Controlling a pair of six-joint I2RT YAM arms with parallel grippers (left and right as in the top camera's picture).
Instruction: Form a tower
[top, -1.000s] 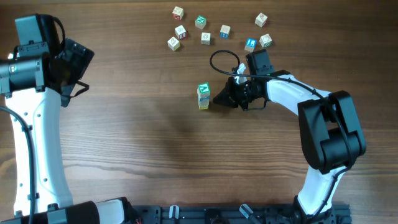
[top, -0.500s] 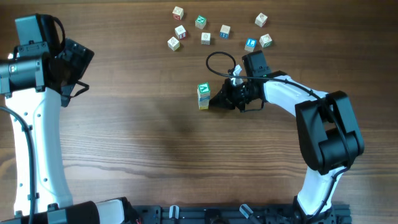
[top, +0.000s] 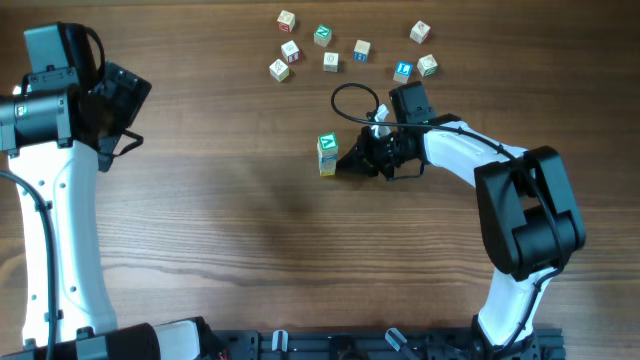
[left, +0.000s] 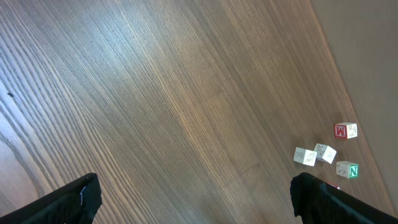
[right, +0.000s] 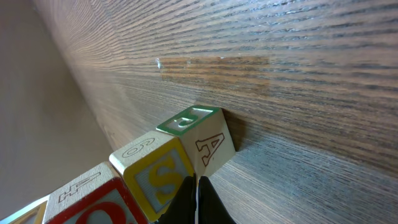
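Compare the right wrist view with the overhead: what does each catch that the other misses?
Right wrist only: side faces of the tower up close, an A on the green-edged cube, a yellow S on the next, red marking after that, with the tips of the shut fingers right at the stack. Overhead only: the loose cubes scattered on the table beyond the tower, and the left arm parked far left. Both: the tower and the right gripper beside it.

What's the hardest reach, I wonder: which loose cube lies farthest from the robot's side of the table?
The red-marked cube at the scatter's back left; every other loose cube lies nearer.
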